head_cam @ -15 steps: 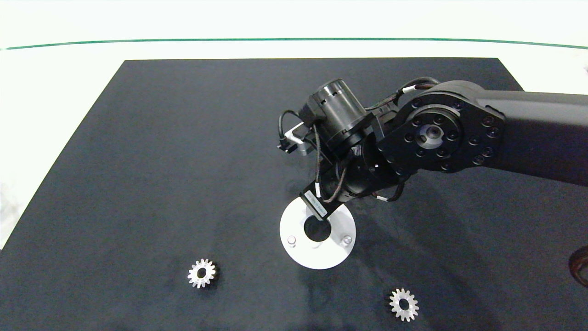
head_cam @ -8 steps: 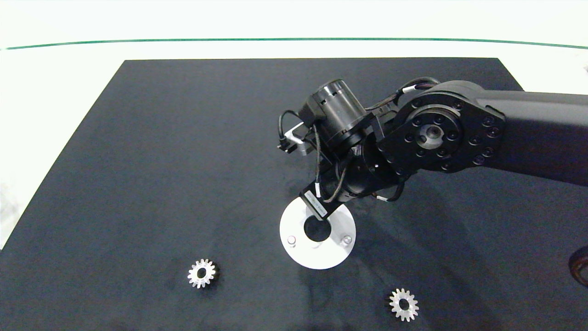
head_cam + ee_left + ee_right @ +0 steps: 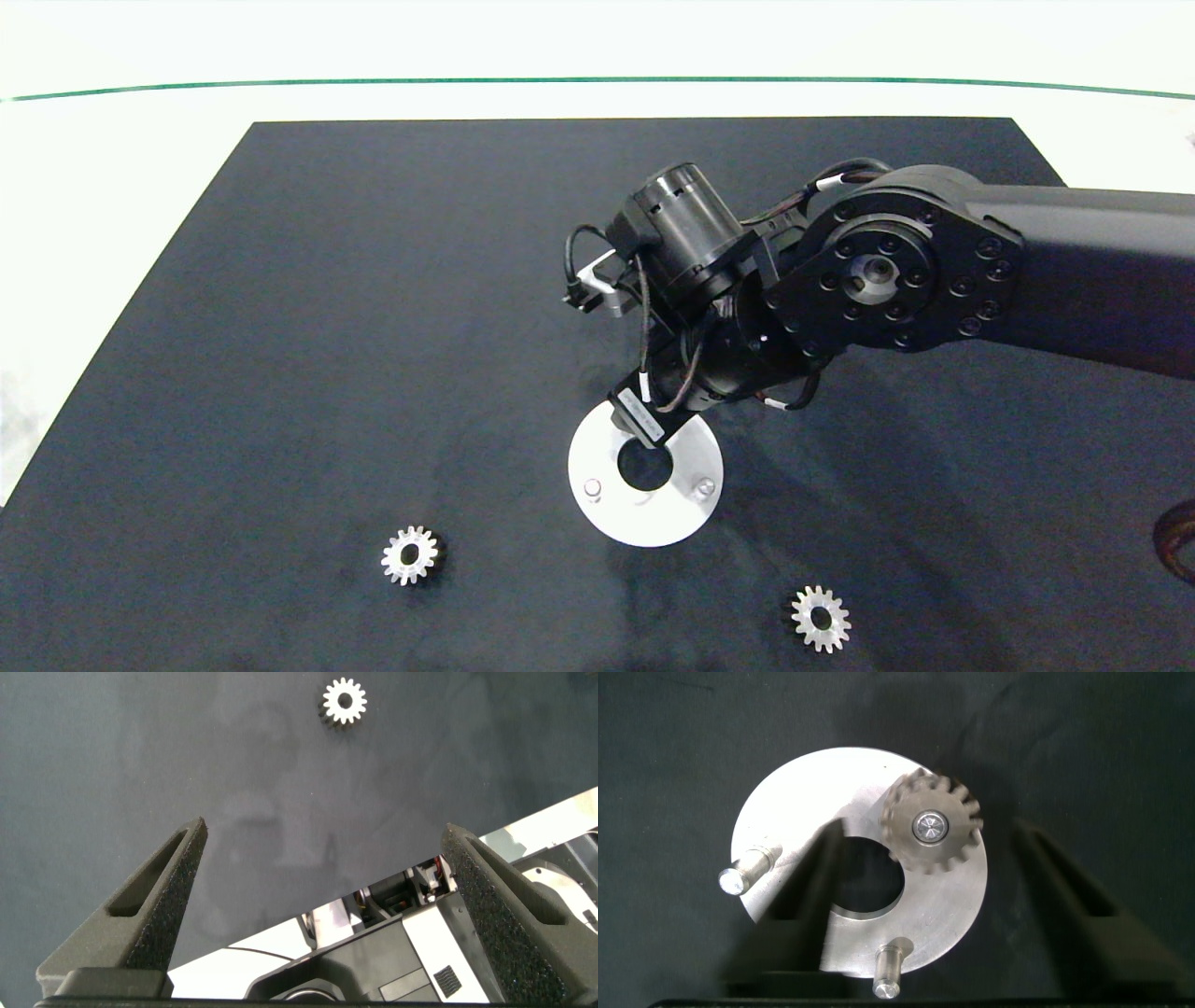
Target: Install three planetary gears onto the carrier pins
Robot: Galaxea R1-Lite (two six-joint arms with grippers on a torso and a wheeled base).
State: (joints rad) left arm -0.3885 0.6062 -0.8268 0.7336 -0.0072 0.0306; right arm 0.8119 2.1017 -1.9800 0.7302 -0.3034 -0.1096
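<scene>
Right wrist view gives me the clearest count: one planetary gear (image 3: pixel 932 829) sits seated over a carrier pin on the white disc (image 3: pixel 936 917), with the pin's tip showing through its centre hole, and two more pins stand bare, one (image 3: pixel 745 871) at the disc's edge and one (image 3: pixel 892 968) at another edge. That makes three pins, one filled. My right gripper (image 3: pixel 926 896) hangs directly over the disc with its fingers spread wide, one on each side of the seated gear and holding nothing. On the head view I count two loose gears on the dark mat (image 3: pixel 327 308): one (image 3: pixel 409 555) near and to the left of the disc, the other (image 3: pixel 821 618) nearer still and off to the right, both well apart from it. My left gripper (image 3: pixel 327 868) hovers over bare mat, fingers wide open and empty, with one loose gear ahead of it.
</scene>
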